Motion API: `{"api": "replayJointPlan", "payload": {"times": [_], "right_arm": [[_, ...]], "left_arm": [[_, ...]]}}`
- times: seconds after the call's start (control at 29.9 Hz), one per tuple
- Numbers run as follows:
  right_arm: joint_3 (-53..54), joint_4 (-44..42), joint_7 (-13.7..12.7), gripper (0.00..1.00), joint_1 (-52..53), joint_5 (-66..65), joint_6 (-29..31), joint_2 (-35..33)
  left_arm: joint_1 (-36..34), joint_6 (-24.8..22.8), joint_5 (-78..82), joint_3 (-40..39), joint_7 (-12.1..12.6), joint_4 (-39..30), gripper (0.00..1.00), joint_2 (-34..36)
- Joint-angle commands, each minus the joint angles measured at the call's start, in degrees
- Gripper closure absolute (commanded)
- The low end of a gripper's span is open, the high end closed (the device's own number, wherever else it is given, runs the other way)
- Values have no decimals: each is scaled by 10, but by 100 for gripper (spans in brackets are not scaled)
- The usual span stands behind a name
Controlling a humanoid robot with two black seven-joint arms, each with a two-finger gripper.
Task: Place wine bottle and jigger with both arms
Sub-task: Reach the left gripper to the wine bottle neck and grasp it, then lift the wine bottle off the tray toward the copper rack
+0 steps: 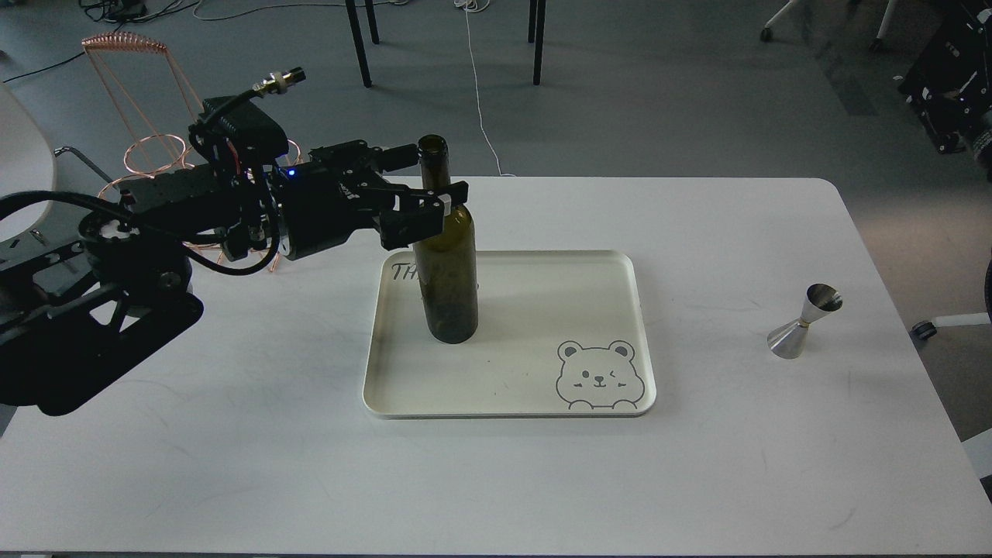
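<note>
The dark olive-green wine bottle (446,271) stands upright on the left part of a cream tray (542,310). My left gripper (434,177) reaches in from the left at the level of the bottle's neck. It is open, with one finger behind the neck and one finger (448,198) in front of it. The steel jigger (804,322) stands alone on the table's right side, far from both arms. Only a dark part of my right arm (949,101) shows at the upper right edge, off the table. Its fingers cannot be made out.
A copper wire rack (147,155) stands at the table's back left, partly hidden behind my left arm. The tray has a bear drawing (597,376) at its front right. The white table (232,465) fills the view; chair legs and cables lie on the floor beyond.
</note>
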Motion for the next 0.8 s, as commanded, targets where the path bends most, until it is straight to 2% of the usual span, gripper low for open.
{"api": "replayJointPlan", "payload": {"times": [0.0,0.13,0.3,0.37,0.57,0.77], "right_arm": [[0,0,0,22,1,0,0,0],[0,0,0,22,1,0,0,0],[0,-1,0,22,0,-1,-1,2],[0,-1,0,22,0,0,-2,3],[-1,-1,0,21,2,-1,-1,2],[-1,-2,0,21,4,-1,0,-1]], "left_arm": [[0,5,1,0,0,2,38,-2],[1,5,0,0,-1,3,60,-1],[1,10,0,0,-1,2,78,3],[0,15,-4,-2,-1,2,82,6],[-2,21,-49,-49,1,-8,84,47],[-17,20,-111,-77,-6,-3,84,156]]}}
